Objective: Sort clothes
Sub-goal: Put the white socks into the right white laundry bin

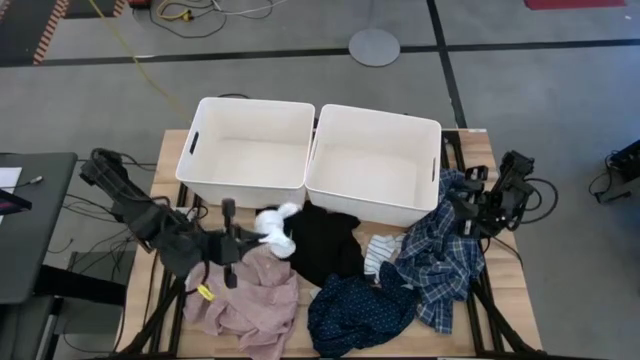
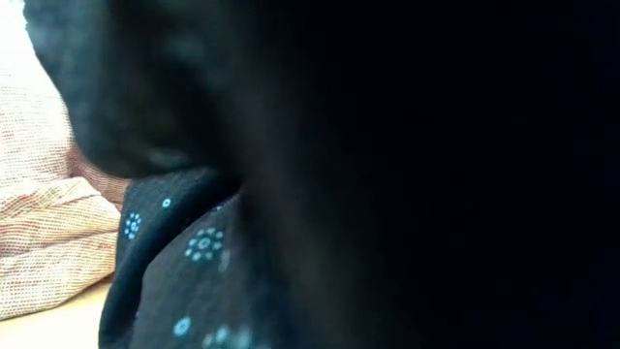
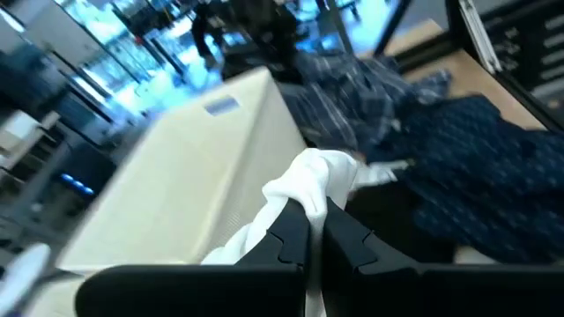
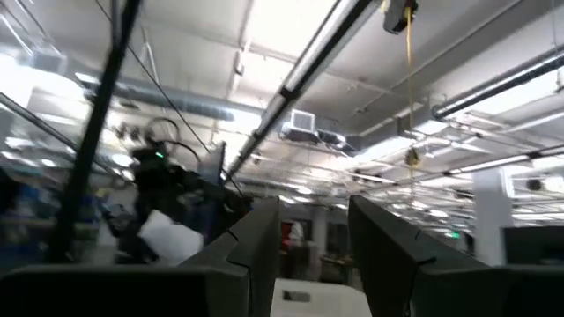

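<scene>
Left gripper [image 3: 315,231] clenched on a white sock [image 3: 308,180] just beside the left bin [image 1: 250,150] — light, limp, prone to slip, best pinched at a bunched fold — right gripper [image 4: 310,231] parted, empty, at the table's right edge.

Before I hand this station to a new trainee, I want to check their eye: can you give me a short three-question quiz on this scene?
1. True or false: the left end effector is shut on a white sock.
2. Which garment lies nearest the right end effector? A) dusty-pink garment B) plaid shirt C) black garment
3. Fill in: both white bins hold ____ clothes.

Key: 1 true; 2 B; 3 no.
</scene>
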Controlling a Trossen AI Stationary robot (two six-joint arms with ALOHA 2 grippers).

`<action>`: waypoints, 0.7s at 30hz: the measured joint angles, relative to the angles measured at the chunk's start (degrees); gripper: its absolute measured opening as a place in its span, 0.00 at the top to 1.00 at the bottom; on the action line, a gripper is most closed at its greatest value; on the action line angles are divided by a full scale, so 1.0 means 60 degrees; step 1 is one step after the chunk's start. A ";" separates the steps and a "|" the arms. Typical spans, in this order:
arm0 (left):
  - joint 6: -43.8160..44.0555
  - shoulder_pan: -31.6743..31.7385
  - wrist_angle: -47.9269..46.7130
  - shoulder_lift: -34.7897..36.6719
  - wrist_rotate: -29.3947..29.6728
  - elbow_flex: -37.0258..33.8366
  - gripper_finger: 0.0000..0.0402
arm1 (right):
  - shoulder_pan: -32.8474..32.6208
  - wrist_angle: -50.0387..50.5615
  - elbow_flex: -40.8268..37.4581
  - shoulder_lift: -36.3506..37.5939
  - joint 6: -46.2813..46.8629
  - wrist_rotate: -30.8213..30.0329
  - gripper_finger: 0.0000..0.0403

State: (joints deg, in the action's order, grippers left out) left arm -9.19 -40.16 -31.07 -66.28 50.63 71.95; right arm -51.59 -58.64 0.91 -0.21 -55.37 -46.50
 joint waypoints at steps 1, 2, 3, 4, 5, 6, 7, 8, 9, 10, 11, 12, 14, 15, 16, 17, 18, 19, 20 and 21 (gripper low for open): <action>-0.0212 0.0000 -0.0013 0.0000 0.0073 0.0190 1.00 | 0.0000 0.0053 0.0000 0.0000 0.0271 0.0237 0.62; -0.0436 0.0000 -0.0015 0.0000 0.0104 0.0375 1.00 | 0.0000 0.0122 0.0000 0.0000 0.0504 0.0485 0.62; -0.0640 0.0000 -0.0013 0.0000 0.0132 0.0547 1.00 | 0.0000 0.0183 0.0000 0.0000 0.0713 0.0760 0.62; -0.0823 0.0000 -0.0009 0.0000 0.0145 0.0693 1.00 | 0.0000 0.0227 0.0003 0.0000 0.0883 0.1029 0.62; -0.1004 0.0000 -0.0011 0.0000 0.0153 0.0829 1.00 | 0.0000 0.0248 0.0006 0.0000 0.1010 0.1297 0.62; -0.1165 0.0000 -0.0005 0.0000 0.0156 0.0955 1.00 | 0.0000 0.0277 0.0011 0.0000 0.1057 0.1604 0.62; -0.1298 0.0000 0.0003 0.0000 0.0155 0.1057 1.00 | 0.0000 0.0280 0.0015 -0.0010 0.1118 0.2033 0.62; -0.1421 0.0000 -0.0004 0.0000 0.0157 0.1138 1.00 | 0.0000 0.0316 0.0016 -0.0031 0.1161 0.2459 0.62; -0.1540 0.0000 0.0001 0.0000 0.0164 0.1212 1.00 | 0.0000 0.0399 0.0018 -0.0044 0.1138 0.2828 0.62; -0.1641 0.0004 0.0022 0.0000 0.0164 0.1261 1.00 | 0.0011 0.0407 0.0020 -0.0046 0.1070 0.3095 0.62; -0.1747 0.0004 0.0025 0.0000 0.0167 0.1303 1.00 | 0.0011 0.0401 0.0066 -0.0047 0.1154 0.3164 0.62; -0.1878 0.0004 0.0101 0.0000 0.0167 0.1321 1.00 | 0.0044 0.0438 0.0178 -0.0047 0.1239 0.3116 0.62; -0.2213 0.0039 0.0355 -0.0001 0.0178 0.1321 1.00 | 0.0207 0.1050 0.0539 -0.0135 0.1241 0.2690 0.62; -0.2400 0.0075 0.0481 -0.0005 0.0176 0.1321 1.00 | 0.0340 0.1542 0.0764 -0.0284 0.1222 0.2555 0.61; -0.2596 0.0119 0.0638 -0.0007 0.0177 0.1321 1.00 | 0.0504 0.1953 0.0972 -0.0477 0.1262 0.2519 0.60; -0.2795 0.0163 0.0825 -0.0007 0.0174 0.1321 1.00 | 0.0704 0.2256 0.1210 -0.0746 0.1321 0.2480 0.58; -0.2991 0.0223 0.1000 -0.0007 0.0174 0.1321 0.99 | 0.0928 0.2371 0.1496 -0.1074 0.1363 0.2482 0.56; -0.3218 0.0290 0.1189 -0.0007 0.0171 0.1321 0.99 | 0.1161 0.2335 0.1812 -0.1450 0.1378 0.2488 0.53; -0.3443 0.0371 0.1391 -0.0007 0.0141 0.1321 0.99 | 0.1398 0.2279 0.2117 -0.1837 0.1399 0.2495 0.49; -0.3650 0.0462 0.1591 -0.0007 0.0053 0.1321 0.99 | 0.1645 0.2312 0.2451 -0.2256 0.1418 0.2506 0.45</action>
State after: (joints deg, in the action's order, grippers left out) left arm -31.09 -37.39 -21.52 -66.32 50.95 79.88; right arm -41.73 -44.77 15.61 -13.74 -46.87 -31.46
